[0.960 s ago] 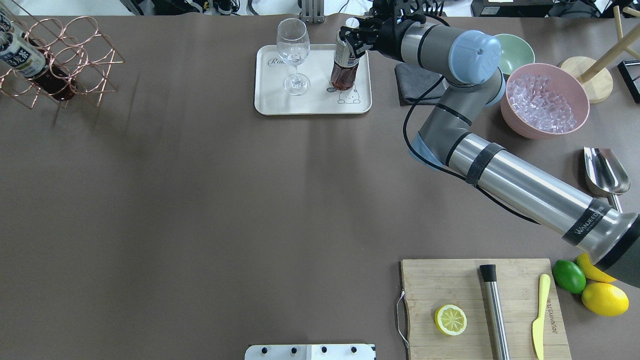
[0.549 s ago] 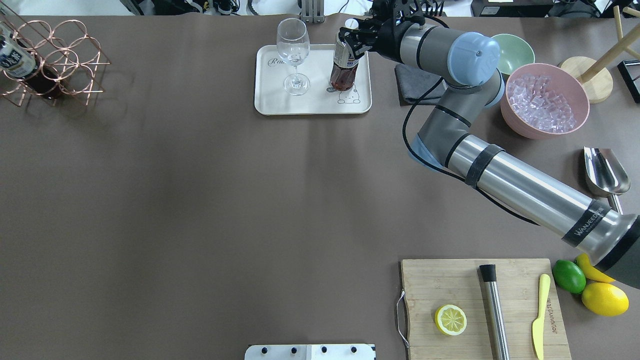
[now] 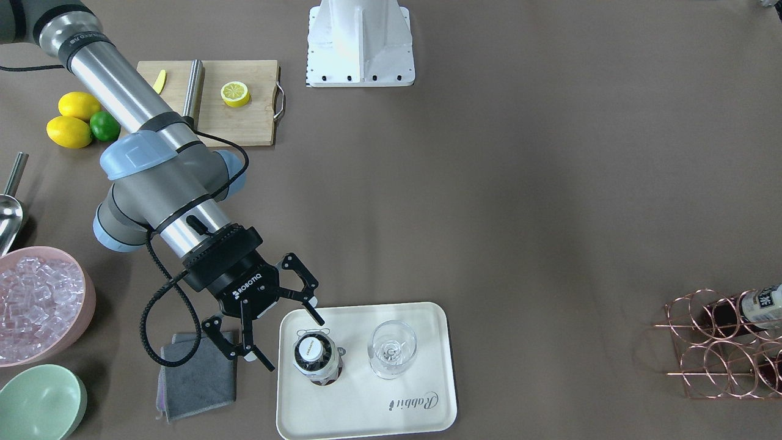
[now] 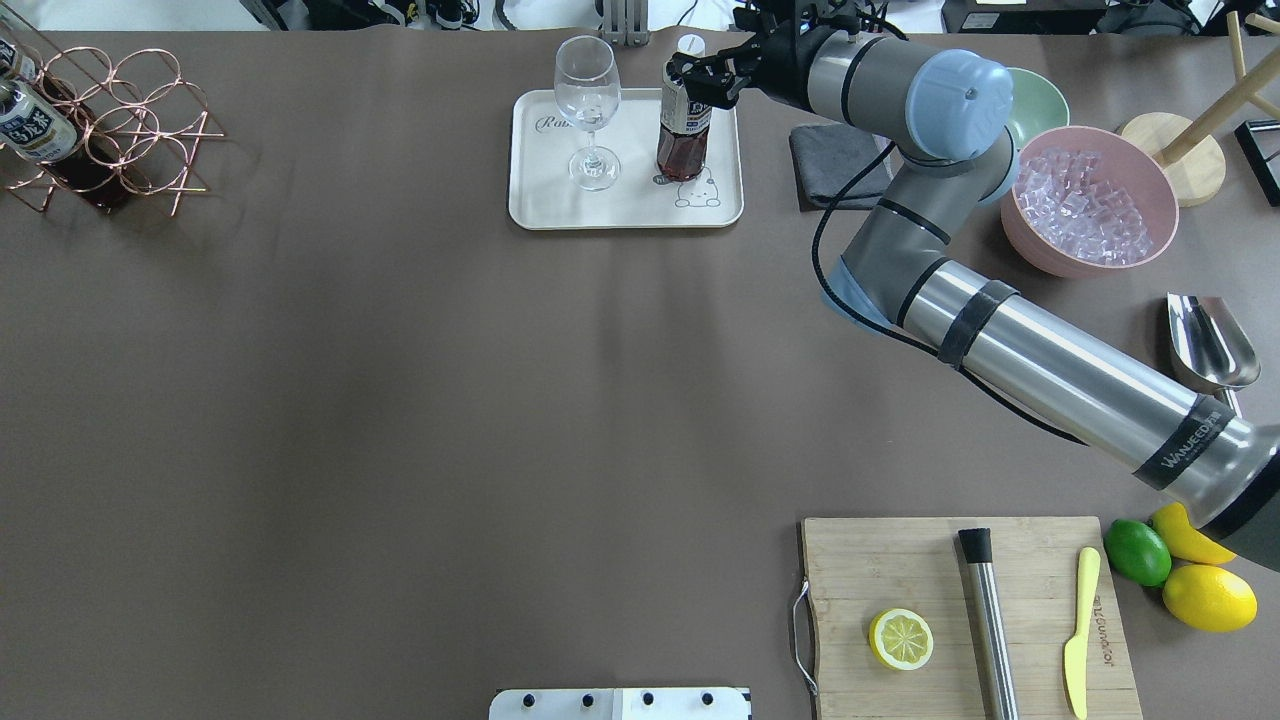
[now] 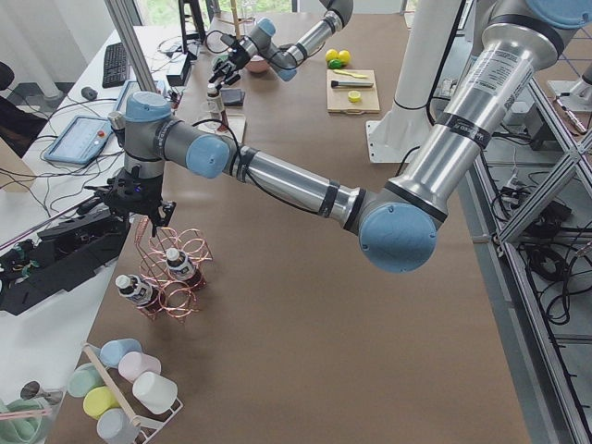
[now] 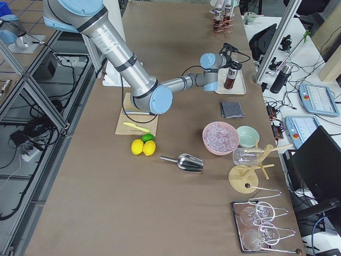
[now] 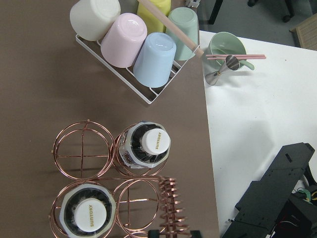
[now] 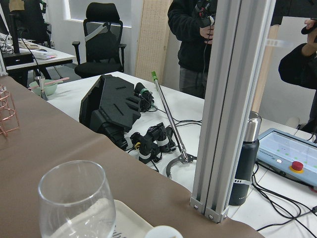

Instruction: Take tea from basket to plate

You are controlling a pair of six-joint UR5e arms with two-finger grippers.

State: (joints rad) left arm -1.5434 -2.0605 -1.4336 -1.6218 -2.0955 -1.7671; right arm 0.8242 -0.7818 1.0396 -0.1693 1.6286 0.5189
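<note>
"Cream plate (image 3: 391, 421) first. What does the front-facing camera give you?"

"I see it at the lower centre of the frame. The tea (image 3: 313, 357) stands upright on its left half, with a stemmed glass (image 3: 392, 349) just beside it. My right gripper (image 3: 296, 346) is released, and its fingers (image 3: 313, 313) are spread to either side of the bottle."

"Overhead?"

"The same at top centre. The tea stands beside the printed bear (image 4: 698, 190), with the fingers wide apart around its neck. The basket (image 4: 120, 130) sits at the upper left, well apart from the plate, with two more bottles (image 4: 35, 120) in it."

"And the other arm?"

"In the exterior left view I find my left gripper (image 5: 137, 211) at mid left, right above the basket. It is open. In the exterior right view, the tea is on the plate at the upper right, with the right gripper by its top."

"Wrist cameras?"

"The left wrist looks down on the ring cells. Two of them hold white-capped bottles, and the coiled handle (image 7: 171, 203) runs off the bottom edge. The right wrist shows the glass at lower left, the plate's rim under it, and a white cap (image 8: 163, 232) at the bottom edge."
</note>
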